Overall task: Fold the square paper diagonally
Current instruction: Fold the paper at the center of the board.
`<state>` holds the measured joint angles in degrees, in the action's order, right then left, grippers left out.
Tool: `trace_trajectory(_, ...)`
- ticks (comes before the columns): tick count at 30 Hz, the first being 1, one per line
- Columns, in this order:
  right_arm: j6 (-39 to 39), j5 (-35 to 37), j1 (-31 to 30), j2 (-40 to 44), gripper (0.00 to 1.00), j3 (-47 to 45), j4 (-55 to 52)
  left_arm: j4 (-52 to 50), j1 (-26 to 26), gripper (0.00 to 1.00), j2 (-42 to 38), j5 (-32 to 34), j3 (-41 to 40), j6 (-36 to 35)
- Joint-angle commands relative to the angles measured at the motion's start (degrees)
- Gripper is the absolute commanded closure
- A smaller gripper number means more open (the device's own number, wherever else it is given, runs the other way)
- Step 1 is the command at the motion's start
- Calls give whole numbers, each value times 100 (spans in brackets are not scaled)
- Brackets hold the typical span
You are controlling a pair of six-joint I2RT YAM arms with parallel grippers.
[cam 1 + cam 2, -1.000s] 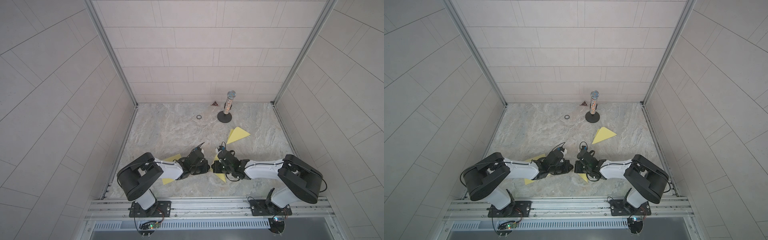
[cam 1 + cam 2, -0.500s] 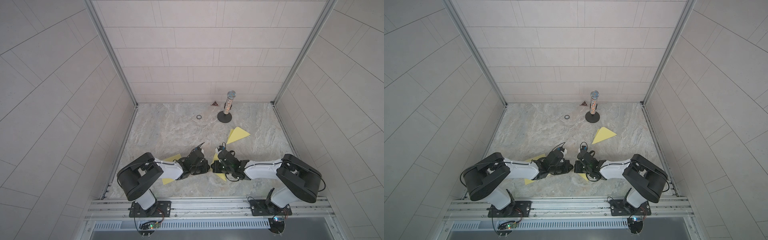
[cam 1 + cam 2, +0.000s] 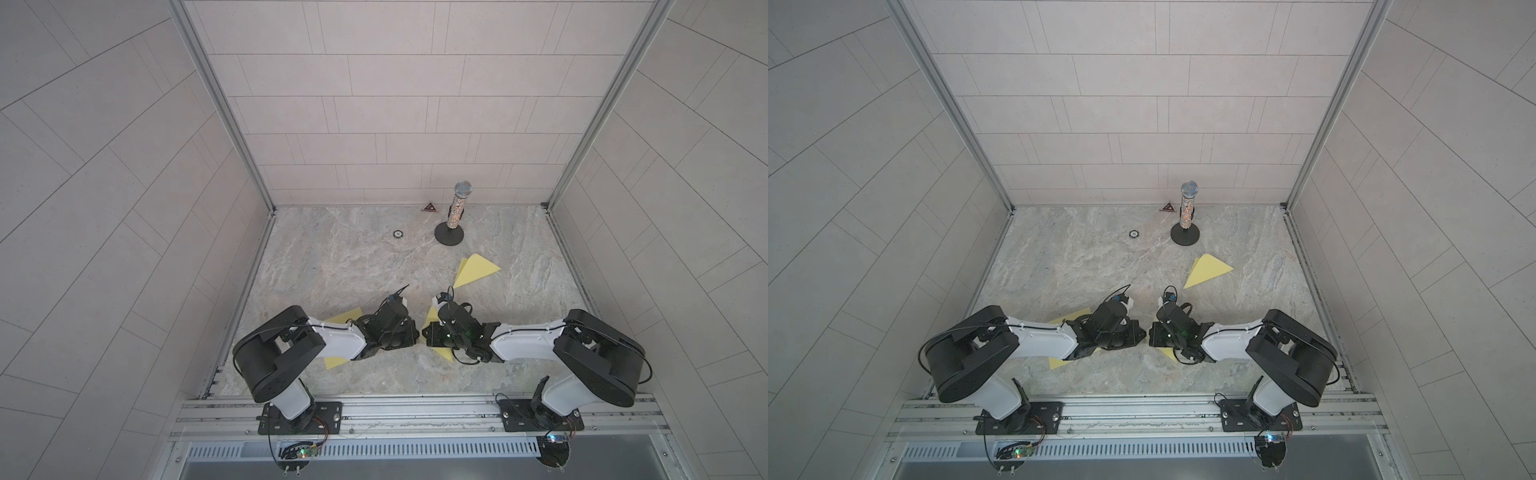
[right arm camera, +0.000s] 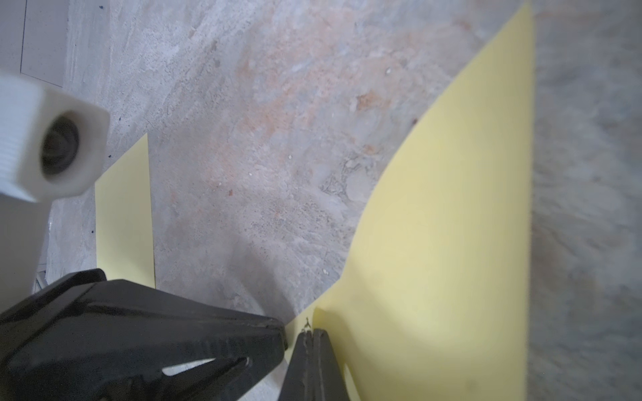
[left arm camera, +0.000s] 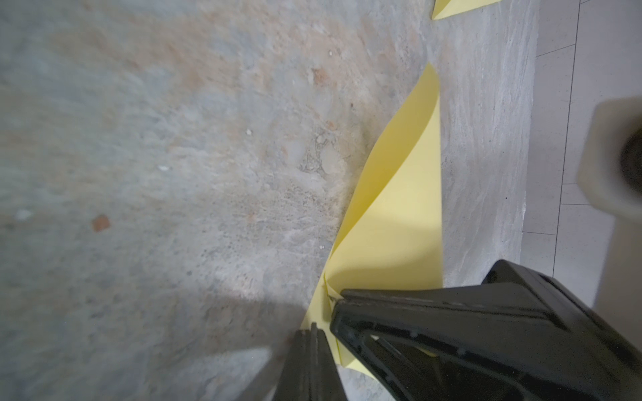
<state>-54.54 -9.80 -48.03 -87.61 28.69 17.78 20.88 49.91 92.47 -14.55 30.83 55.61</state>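
My right gripper (image 4: 312, 335) pinches a corner of the square yellow paper sheet (image 4: 451, 225), which curls up off the grey marbled tabletop (image 4: 260, 139). My left gripper (image 5: 310, 330), jaws together, sits just beside that corner.

In both top views: table (image 3: 332, 266) fills mid frame, rail (image 3: 415, 411) runs along its lower edge. Mic stand (image 3: 449, 237) is upper centre-right, near the back wall (image 3: 374, 124). Triangle marker (image 3: 430, 207) is just up-left of it, at the wall foot; ring (image 3: 397, 234) is further left. Folded sheet (image 3: 476, 270) lies below-right of the stand, apart from it. Left gripper (image 3: 414, 337) & right gripper (image 3: 424, 336) meet tip to tip at lower centre. Middle sheet (image 3: 444, 355) lies on the table, mostly under the right one. Left sheet (image 3: 336, 362) is lower left, partly under the left arm (image 3: 336, 343), well apart from the folded sheet.
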Motion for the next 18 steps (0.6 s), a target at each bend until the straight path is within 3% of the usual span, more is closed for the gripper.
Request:
trace_trajectory(1,-35,163,28,120,100,-108,-423,-735,-17,100,165,230,-164,-68)
trace_trajectory(18,-95,78,117,14,100,95,-230,-744,-16,100,175,232,-168,-55)
